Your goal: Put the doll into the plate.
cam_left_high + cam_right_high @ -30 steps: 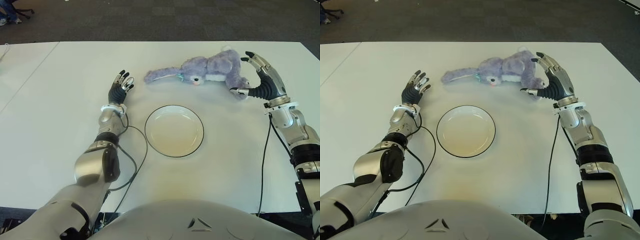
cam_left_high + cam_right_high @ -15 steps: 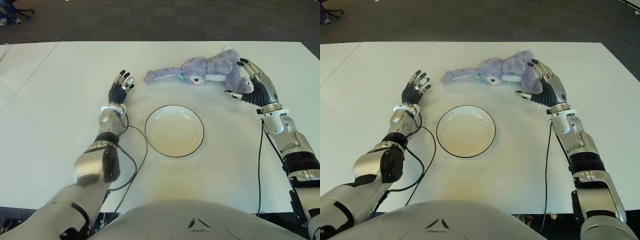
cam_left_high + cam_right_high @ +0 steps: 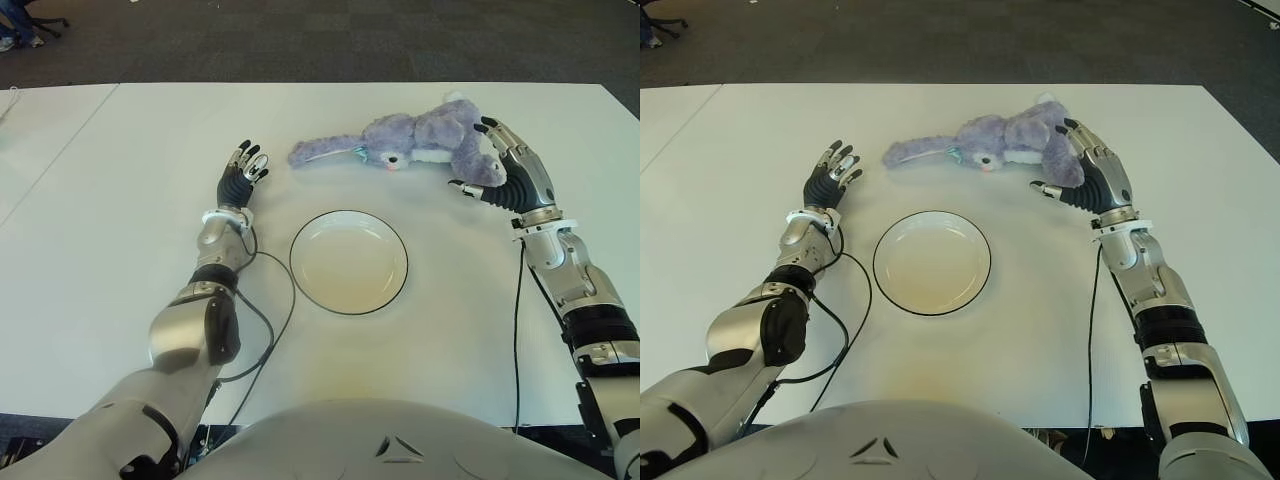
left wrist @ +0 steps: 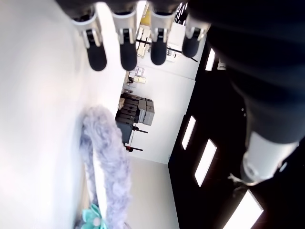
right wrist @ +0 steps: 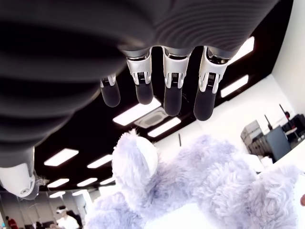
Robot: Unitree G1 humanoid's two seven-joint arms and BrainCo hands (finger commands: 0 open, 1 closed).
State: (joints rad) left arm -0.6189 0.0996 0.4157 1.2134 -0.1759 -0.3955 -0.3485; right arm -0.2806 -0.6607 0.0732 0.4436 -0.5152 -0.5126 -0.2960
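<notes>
— Start at the fingers (image 5: 172,90) of the right hand (image 3: 505,165). What are they doing?

— They are spread and slightly bent, four black-tipped metal digits arched over the doll's rear end, with the thumb low beside it. From the wrist view they hover above the fur, not clenched on it; the hand grips nothing.

— And the doll (image 3: 410,140) itself?

— A shaggy lavender plush rabbit, lying stretched out on the white tabletop (image 3: 120,260), long floppy ear pointing toward the robot's left, a patch of white and a bit of teal near its face. It lies beyond the plate, not in it.

— The plate (image 3: 349,262)?

— Round, shallow, glossy cream with a thin dark rim, bare inside, near the middle of the tabletop between the two arms.

— The left hand (image 3: 241,173)?

— It shows to the left of the plate, fingers straight and fanned, released, holding nothing. A black cable (image 3: 270,320) loops from its forearm across the smooth surface.
</notes>
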